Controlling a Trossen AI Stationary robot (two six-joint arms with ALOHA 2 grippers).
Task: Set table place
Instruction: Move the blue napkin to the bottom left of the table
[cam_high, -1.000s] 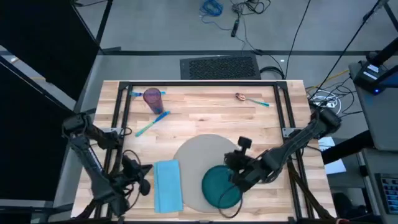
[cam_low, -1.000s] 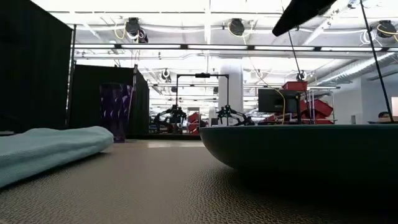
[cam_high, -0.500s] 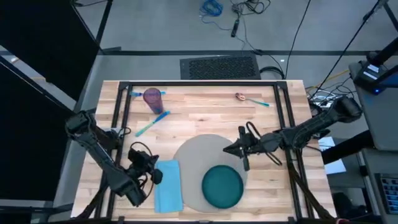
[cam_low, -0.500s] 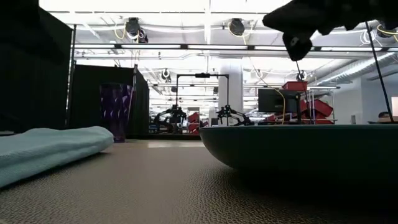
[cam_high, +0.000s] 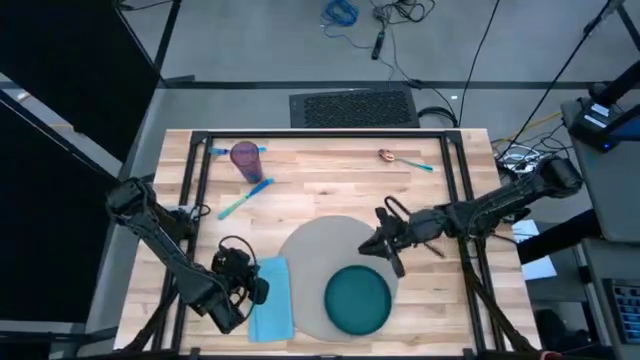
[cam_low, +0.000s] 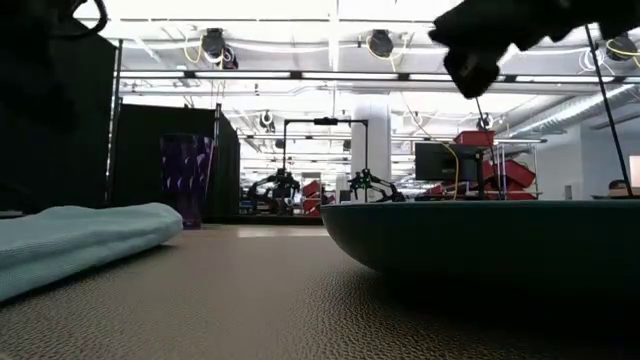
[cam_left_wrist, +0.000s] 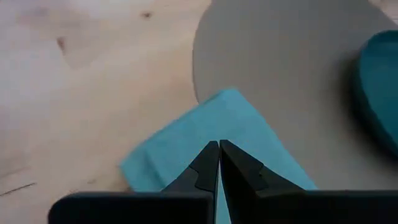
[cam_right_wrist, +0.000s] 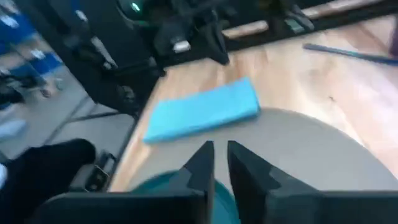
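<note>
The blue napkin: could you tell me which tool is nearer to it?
Left. The left tool hangs over the blue napkin, at its edge; the right tool is across the grey placemat, above the teal plate.

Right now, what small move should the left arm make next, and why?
Probably open the left end effector and lower it onto the folded light blue cloth napkin: its fingers are shut just above the cloth, which lies beside the round grey placemat.
</note>
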